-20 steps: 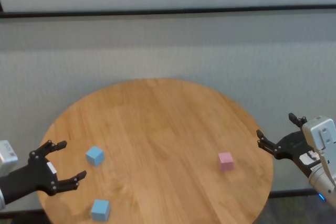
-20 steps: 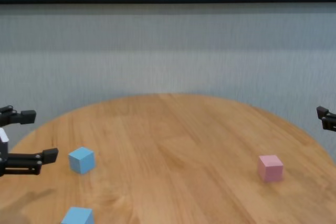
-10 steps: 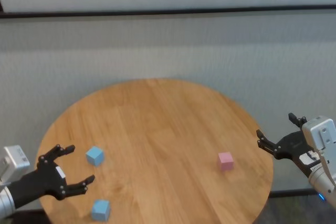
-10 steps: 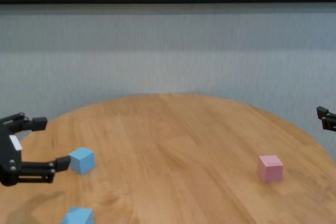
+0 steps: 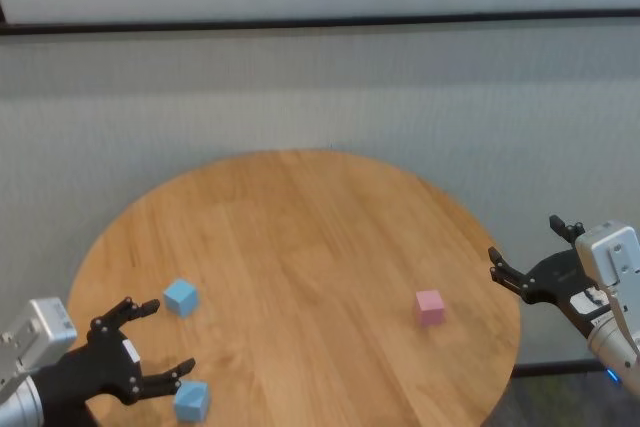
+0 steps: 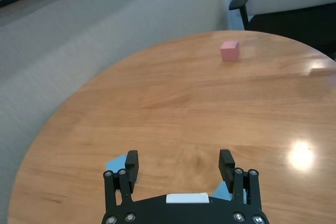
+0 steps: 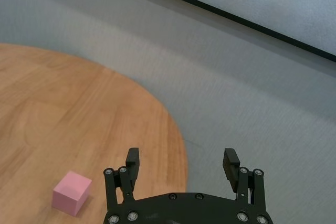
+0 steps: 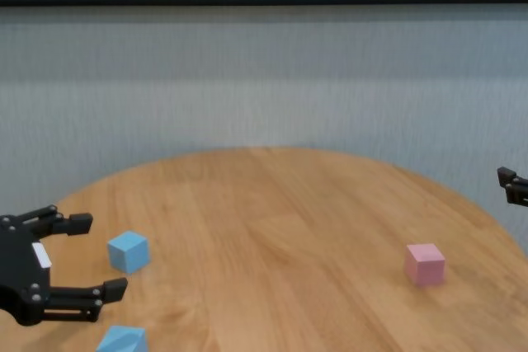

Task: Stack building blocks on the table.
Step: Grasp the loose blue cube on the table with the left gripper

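Three blocks lie unstacked; my left hand [image 5: 143, 349], fingers apart, has swung toward the near blue block [image 5: 190, 400] at seven o'clock on the counter [image 5: 300, 237]; right hand [image 5: 535, 257], apart, waits at three.

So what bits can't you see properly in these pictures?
- Near blue block: chest view, bottom edge cuts it off.
- Both blue blocks: left wrist view, the open left claw covers most of each.
- Right claw: chest view, right edge cuts it; head view shows it open, beside the table.
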Robot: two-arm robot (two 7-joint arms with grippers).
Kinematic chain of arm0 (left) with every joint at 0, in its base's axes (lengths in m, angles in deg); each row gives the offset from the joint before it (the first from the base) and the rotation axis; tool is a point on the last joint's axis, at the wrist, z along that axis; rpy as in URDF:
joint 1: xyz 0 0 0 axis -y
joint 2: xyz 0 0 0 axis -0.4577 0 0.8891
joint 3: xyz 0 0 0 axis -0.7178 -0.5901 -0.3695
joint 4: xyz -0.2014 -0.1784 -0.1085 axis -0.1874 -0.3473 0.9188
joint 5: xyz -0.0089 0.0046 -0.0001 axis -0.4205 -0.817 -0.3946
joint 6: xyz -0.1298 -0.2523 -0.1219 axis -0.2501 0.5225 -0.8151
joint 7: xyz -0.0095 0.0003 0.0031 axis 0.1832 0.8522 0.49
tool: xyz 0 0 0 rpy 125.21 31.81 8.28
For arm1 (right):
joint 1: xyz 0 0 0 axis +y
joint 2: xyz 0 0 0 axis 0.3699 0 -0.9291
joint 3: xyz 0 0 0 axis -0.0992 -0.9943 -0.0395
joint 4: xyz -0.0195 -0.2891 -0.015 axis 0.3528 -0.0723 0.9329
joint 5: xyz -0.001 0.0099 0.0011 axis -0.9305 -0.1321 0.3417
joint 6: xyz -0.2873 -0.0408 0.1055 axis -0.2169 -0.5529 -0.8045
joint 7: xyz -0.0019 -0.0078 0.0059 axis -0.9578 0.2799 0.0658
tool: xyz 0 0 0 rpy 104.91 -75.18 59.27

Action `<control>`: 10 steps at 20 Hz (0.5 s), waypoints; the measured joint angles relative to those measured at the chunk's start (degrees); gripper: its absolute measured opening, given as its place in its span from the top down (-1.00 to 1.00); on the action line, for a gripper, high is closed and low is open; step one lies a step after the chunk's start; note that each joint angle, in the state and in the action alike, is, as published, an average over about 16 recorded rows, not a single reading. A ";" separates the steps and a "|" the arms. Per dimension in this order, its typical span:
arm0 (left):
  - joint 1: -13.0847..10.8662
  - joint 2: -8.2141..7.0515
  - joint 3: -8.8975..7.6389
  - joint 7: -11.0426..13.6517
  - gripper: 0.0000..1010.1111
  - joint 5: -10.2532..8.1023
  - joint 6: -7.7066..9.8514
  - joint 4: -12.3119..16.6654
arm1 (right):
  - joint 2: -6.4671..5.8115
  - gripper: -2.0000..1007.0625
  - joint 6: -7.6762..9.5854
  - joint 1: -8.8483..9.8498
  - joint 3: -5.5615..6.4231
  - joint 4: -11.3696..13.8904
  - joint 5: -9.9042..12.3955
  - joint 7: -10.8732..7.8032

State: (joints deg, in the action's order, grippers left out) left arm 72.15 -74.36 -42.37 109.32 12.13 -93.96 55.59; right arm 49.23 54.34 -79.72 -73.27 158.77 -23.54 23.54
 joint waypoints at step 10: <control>-0.71 0.84 0.08 2.01 -0.99 0.70 0.62 -1.20 | 0.00 -1.00 0.00 0.00 0.00 0.00 0.00 0.00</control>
State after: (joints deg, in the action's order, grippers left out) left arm 71.44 -73.52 -42.29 111.32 12.83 -93.34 54.38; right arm 49.23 54.34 -79.72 -73.27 158.77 -23.54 23.54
